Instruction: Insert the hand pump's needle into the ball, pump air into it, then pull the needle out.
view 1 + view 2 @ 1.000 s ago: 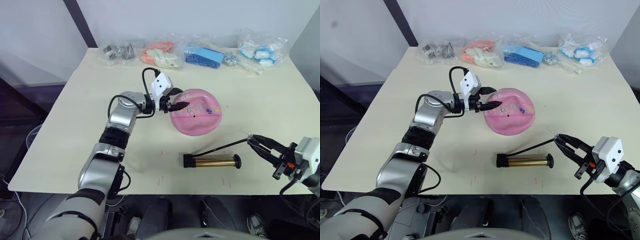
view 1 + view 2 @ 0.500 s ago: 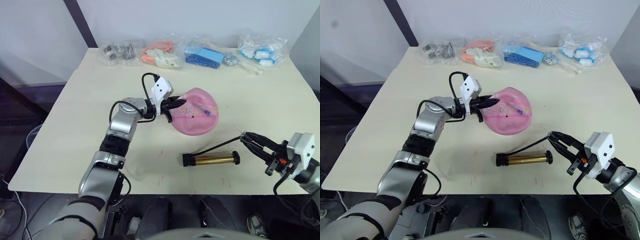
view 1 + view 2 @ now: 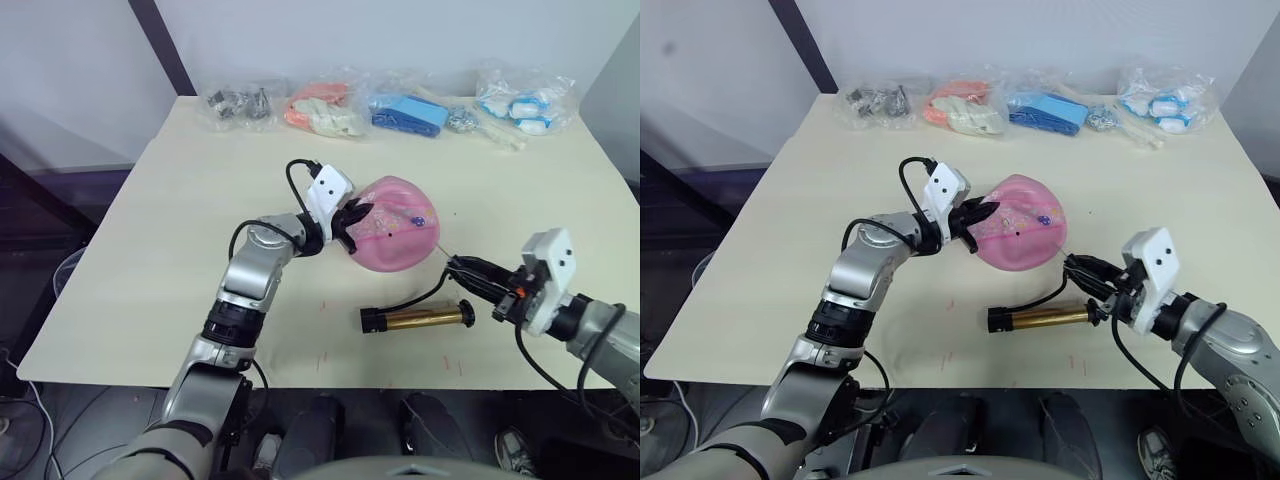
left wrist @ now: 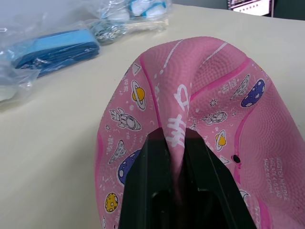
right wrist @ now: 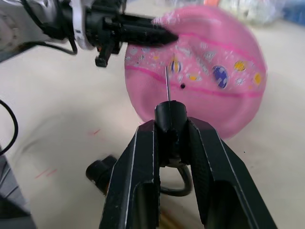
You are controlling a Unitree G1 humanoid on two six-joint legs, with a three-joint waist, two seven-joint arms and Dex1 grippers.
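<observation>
The pink ball (image 3: 393, 222), dented and printed with small cartoons, lies at the table's middle. My left gripper (image 3: 352, 215) is shut on a fold of its rim (image 4: 175, 136). The black valve hole (image 5: 183, 86) faces up. My right gripper (image 3: 470, 268) is shut on the black fitting (image 5: 170, 117) of the needle (image 5: 167, 83). The needle's tip hovers just short of the ball, slightly beside the hole. The gold hand pump (image 3: 415, 319) lies flat on the table in front of the ball, and its black hose (image 3: 428, 296) curves up to the fitting.
Several clear plastic bags line the table's far edge: dark metal parts (image 3: 237, 103), orange and white items (image 3: 325, 108), blue items (image 3: 408, 110), blue-white items (image 3: 525, 100). The table's front edge (image 3: 300, 378) runs close in front of the pump.
My left gripper has closed on a fold of the ball. My right gripper has carried the needle left, close to the ball.
</observation>
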